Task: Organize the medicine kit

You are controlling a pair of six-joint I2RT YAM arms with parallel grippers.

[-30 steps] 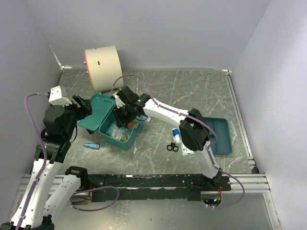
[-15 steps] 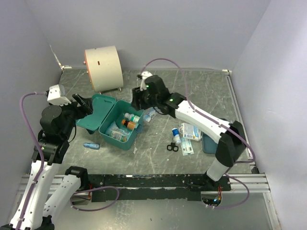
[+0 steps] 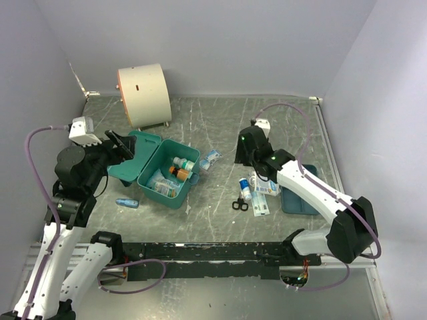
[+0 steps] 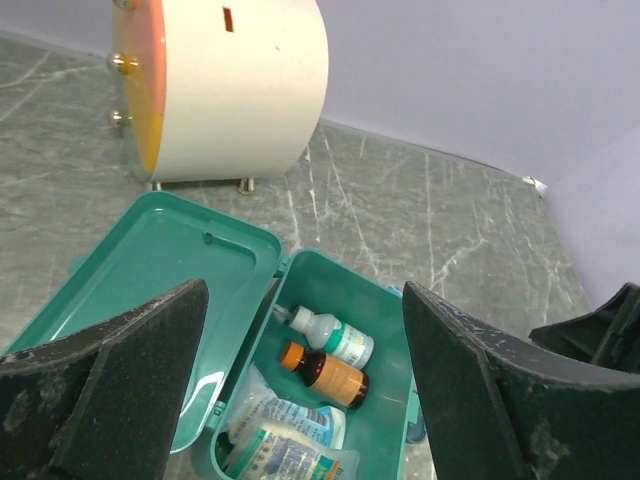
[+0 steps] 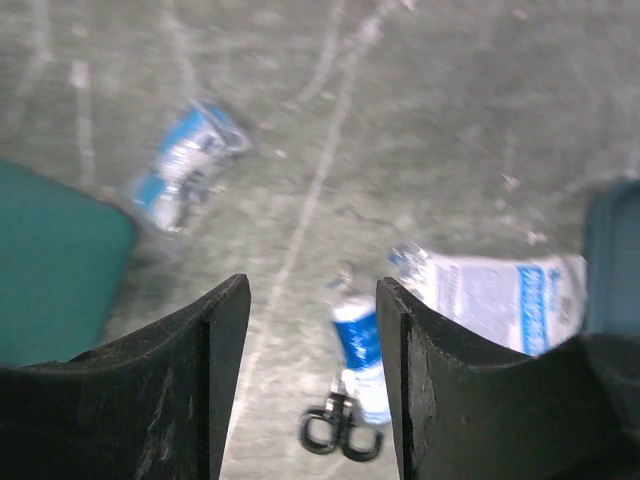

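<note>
The medicine kit [image 3: 175, 195], a teal box, stands open left of centre with its lid [image 3: 138, 160] flung back. Inside it lie a white bottle [image 4: 335, 337], a brown bottle with an orange cap [image 4: 330, 374] and plastic packets [image 4: 280, 442]. My left gripper [image 3: 120, 148] hovers open above the lid's left side, holding nothing. My right gripper [image 3: 241, 157] hangs open and empty over the loose items to the right of the kit. Below it lie a small blue-and-white bottle [image 5: 358, 352], black scissors [image 5: 340, 436] and a white packet [image 5: 490, 296].
A large cream drum [image 3: 143, 93] stands at the back left. A flat blue tray [image 3: 305, 193] lies right of the packets. A blue packet [image 3: 210, 159] sits just right of the kit, and a blue tube [image 3: 127, 203] lies in front of the lid.
My right arm has pulled out of the kit and swung right over the loose items, its jaws wider. The two bottles now show inside the kit. My left gripper has opened further.
</note>
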